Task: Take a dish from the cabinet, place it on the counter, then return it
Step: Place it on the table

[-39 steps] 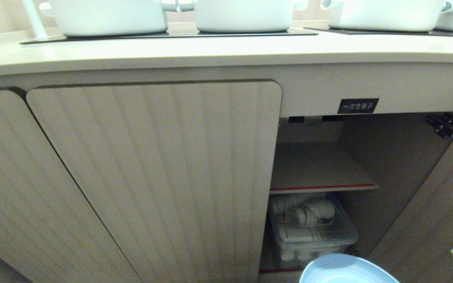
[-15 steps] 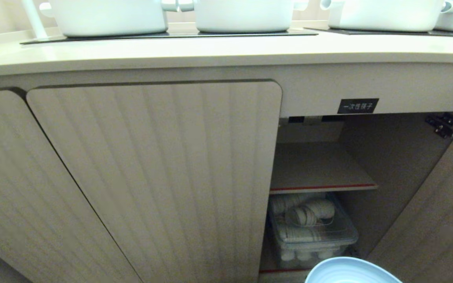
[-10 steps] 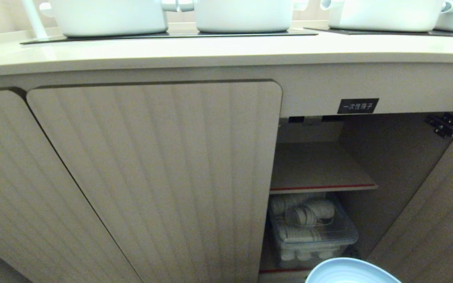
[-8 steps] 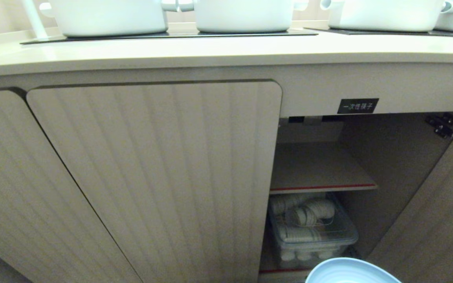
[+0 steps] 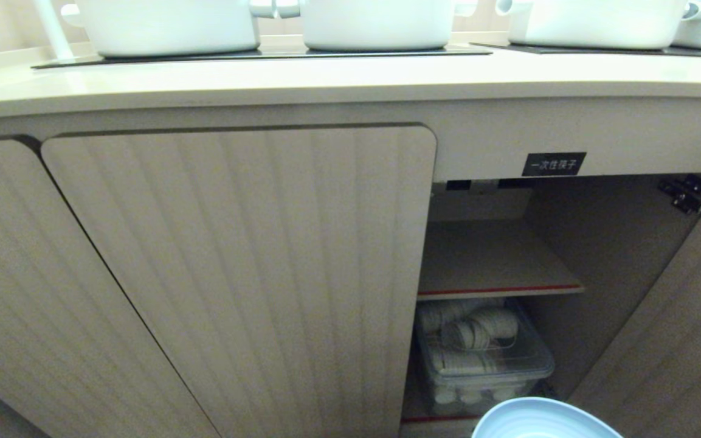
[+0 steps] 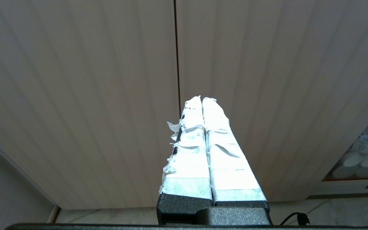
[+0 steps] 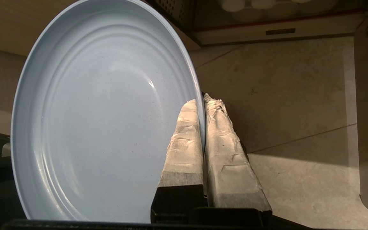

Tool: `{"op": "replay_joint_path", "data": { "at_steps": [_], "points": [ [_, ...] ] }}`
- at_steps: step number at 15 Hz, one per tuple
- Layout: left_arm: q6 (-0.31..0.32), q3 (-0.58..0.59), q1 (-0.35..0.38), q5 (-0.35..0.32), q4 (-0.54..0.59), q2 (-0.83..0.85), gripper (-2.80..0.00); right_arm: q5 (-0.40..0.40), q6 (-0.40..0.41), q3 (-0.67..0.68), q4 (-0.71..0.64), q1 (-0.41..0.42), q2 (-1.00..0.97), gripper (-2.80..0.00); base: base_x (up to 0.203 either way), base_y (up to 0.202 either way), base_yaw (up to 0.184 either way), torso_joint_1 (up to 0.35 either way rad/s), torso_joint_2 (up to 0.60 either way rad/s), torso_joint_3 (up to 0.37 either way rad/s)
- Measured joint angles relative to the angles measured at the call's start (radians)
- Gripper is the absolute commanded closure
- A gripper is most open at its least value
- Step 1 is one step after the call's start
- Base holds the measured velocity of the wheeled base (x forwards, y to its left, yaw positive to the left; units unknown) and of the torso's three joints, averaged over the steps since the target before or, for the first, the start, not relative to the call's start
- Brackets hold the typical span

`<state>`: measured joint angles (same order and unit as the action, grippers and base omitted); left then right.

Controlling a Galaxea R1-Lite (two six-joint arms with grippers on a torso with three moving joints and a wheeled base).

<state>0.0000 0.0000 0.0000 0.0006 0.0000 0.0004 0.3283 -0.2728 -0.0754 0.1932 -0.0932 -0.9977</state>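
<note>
Fingers [image 7: 199, 127] of your right gripper [image 7: 203, 99] stay pinched on the plate [image 7: 101, 108] rim, unmoved lately, low outside the open cabinet [image 5: 496, 261], so lift to the surface [image 5: 326, 79] next; left gripper [image 6: 202, 99] closed, idle.

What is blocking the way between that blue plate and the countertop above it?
Nothing visible. The right gripper is shut on the plate, low in front of the open cabinet. The counter overhangs above, with a bare front strip; white pots sit further back. The open door stands off to the right.
</note>
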Motion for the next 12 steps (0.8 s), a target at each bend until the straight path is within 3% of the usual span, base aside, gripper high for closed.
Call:
{"op": "replay_joint_path", "data": {
  "at_steps": [5,12],
  "points": [
    [0.0,0.0,0.0,-0.001,0.001,0.0,0.0,0.0,0.0,-0.005,0.0,0.0,0.0,0.0,0.0,0.0,0.0,0.059,-0.18,-0.207],
    [0.0,0.0,0.0,0.0,0.0,0.0,0.0,0.0,0.0,-0.006,0.001,0.0,0.002,0.0,0.0,0.0,0.0,0.144,-0.51,-0.307]
  ]
}}
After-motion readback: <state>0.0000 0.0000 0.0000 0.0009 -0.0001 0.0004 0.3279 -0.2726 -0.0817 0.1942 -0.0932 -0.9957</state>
